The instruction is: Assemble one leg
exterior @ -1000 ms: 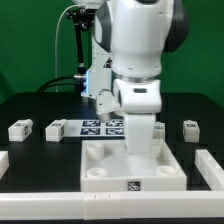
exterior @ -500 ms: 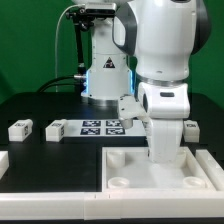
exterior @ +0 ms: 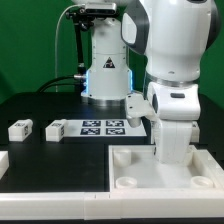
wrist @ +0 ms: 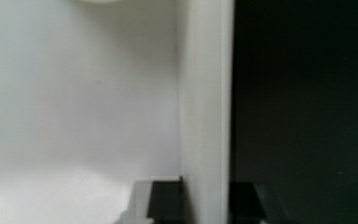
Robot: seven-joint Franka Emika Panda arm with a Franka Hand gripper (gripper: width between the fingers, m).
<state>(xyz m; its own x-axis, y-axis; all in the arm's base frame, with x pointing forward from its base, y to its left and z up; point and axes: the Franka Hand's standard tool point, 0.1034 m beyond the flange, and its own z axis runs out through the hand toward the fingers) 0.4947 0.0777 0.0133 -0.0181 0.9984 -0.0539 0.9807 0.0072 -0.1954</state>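
Clamping the thin upright rim of the large white square plastic piece (exterior: 130, 165), my claw (wrist: 208, 205) is closed on it. In the wrist view my two dark fingertips (wrist: 158, 203) press against either side of that white edge, with the piece's pale inner surface on one side and the black counter (exterior: 50, 165) on the other. In the exterior view the fingers are hidden behind my bulky white wrist (exterior: 172, 125), which points straight down onto the piece near its far rim. The piece lies along the counter's front edge, toward the corner on the exterior view's right, and two round sockets (exterior: 127, 182) show at its front corners.

The first leg (exterior: 20, 129), a small white plastic block with a black-and-white square tag facing the camera, lies toward the counter's edge on the exterior view's left. The second leg (exterior: 56, 129), a block just like it, lies near it, just beside the end of the flat white marker board (exterior: 102, 127). Both legs rest on the counter, well apart from my claw. Another white part (exterior: 3, 160), cut off by the frame, sits at the counter's edge on the exterior view's left, nearer the front.
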